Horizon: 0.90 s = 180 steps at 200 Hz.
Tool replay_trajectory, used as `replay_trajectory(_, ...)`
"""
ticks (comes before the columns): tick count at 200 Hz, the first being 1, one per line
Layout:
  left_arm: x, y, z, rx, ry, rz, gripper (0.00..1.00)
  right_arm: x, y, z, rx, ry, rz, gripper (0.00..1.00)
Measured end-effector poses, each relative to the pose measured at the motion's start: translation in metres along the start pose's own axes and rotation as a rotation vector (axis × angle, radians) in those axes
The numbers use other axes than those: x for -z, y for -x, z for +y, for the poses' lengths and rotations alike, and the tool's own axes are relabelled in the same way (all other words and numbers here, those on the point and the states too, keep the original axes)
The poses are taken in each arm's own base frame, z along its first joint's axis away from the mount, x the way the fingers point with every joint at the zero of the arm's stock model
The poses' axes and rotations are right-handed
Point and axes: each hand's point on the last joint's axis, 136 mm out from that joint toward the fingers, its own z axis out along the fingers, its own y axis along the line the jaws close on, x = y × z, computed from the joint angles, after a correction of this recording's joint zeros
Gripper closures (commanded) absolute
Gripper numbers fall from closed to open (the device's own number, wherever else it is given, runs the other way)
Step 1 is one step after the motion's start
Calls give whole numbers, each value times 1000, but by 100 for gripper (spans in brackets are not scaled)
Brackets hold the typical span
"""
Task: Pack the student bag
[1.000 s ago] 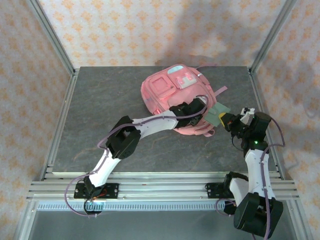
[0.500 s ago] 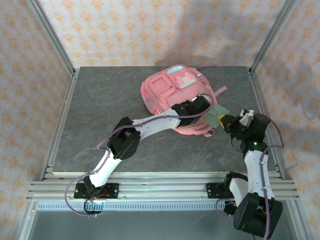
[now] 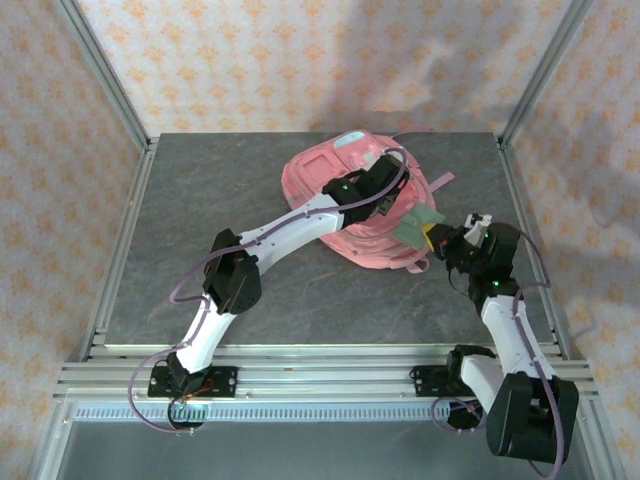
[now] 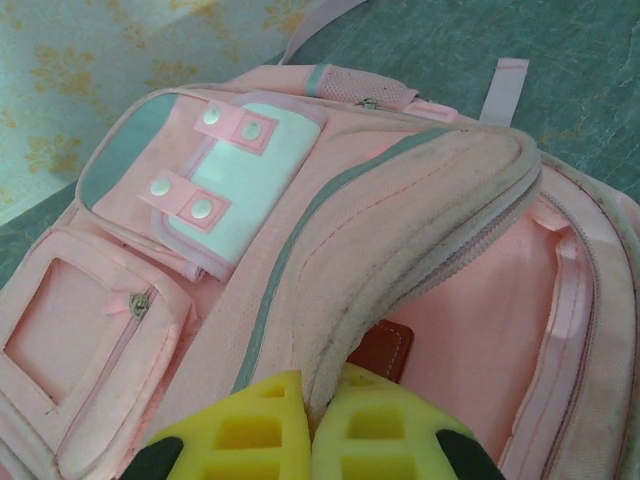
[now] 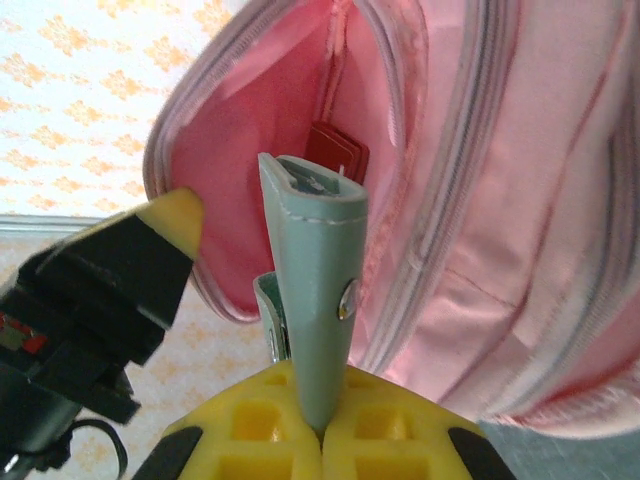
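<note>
The student bag (image 3: pixel 325 185), a pink backpack, lies at the back middle of the table. My left gripper (image 3: pixel 378 188) is shut on the padded rim of its main opening (image 4: pixel 420 220) and holds that rim lifted, so the pink lining (image 5: pixel 290 130) shows. In the left wrist view the left gripper (image 4: pixel 312 425) pinches the rim from both sides. My right gripper (image 3: pixel 440 240) is shut on a grey-green snap wallet (image 3: pixel 417 226), just right of the opening. In the right wrist view the wallet (image 5: pixel 315 290) stands upright above the right gripper (image 5: pixel 322 435), pointing into the bag's mouth.
A dark red label (image 5: pixel 335 150) is sewn inside the bag. A pink strap (image 3: pixel 441 182) trails right of the bag. The grey table (image 3: pixel 200 220) is bounded by aluminium posts (image 3: pixel 105 70) and side rails. My left arm's pad (image 5: pixel 170 215) sits beside the wallet.
My left gripper has shut on the bag's opening rim and pulled it up and back, widening the mouth. The right gripper has edged left with the wallet.
</note>
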Motion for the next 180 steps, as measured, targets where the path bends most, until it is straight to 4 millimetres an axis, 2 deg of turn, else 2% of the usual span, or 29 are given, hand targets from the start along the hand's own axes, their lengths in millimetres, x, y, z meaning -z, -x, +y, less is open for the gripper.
replay_trajectory(25, 1, -1, -3, 16, -16, 7, 100, -15, 5, 1, -31, -5, -18, 100)
replay_trajectory(68, 6, 8, -3, 65, -37, -6, 100, -47, 29, -9, -143, -62, -92, 100)
replay_trajectory(121, 13, 16, -5, 125, -73, -8, 100, -108, 43, 14, -168, -53, -124, 100)
replay_trajectory(137, 13, 16, -6, 137, -82, -7, 100, -125, 45, 14, -184, -63, -132, 91)
replay_trajectory(155, 14, 18, -7, 153, -88, -8, 100, -141, 46, 6, -201, -89, -119, 77)
replay_trajectory(180, 13, 16, -8, 165, -94, -1, 100, -141, 43, -3, -183, -135, -109, 61)
